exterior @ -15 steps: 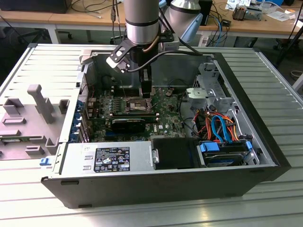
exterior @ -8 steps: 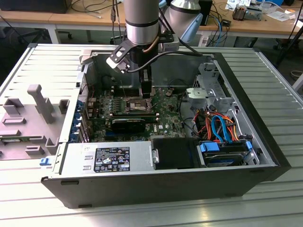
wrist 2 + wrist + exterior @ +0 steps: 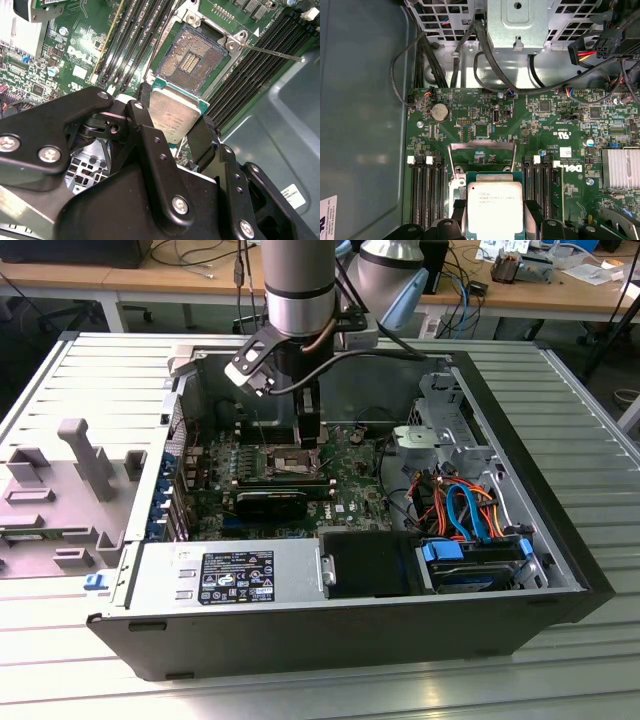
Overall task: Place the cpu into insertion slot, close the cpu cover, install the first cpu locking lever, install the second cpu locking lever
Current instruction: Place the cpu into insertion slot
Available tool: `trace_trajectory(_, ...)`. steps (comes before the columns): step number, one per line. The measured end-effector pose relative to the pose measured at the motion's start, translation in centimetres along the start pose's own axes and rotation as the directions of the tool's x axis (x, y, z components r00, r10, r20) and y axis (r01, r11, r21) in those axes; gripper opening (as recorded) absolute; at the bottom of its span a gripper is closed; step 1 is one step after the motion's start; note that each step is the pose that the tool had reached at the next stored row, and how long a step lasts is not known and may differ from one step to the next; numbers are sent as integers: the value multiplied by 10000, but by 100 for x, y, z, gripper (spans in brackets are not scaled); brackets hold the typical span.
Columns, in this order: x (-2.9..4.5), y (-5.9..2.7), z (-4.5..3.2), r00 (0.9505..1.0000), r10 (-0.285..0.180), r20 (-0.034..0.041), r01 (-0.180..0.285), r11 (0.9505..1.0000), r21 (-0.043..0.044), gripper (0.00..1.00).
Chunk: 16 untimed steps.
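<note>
A robot gripper (image 3: 173, 121) holds the cpu (image 3: 170, 112) level, its jaws closed on two opposite edges. The small chip looks light, stiff and fragile, and is safest held by its edges. It hangs close above the open insertion slot (image 3: 192, 57), slightly off to one side, near the middle of the green board (image 3: 470, 117).

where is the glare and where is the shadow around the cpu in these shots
First wrist view: the cpu lid shines pale, and soft light patches sit on the case wall. Second wrist view: the cpu, gripped in the tool, has a milder sheen; the insertion slot is evenly lit. Exterior view: the motherboard sits dimmer than the bright ribbed table.
</note>
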State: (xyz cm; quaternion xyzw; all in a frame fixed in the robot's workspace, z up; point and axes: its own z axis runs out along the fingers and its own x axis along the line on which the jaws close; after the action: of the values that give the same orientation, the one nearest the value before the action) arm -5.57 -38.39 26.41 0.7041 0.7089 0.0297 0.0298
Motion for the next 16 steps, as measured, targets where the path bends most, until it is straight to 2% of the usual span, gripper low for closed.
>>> trace_trajectory(16,0,-3,37,10000,0,0,0,10000,-1,54)
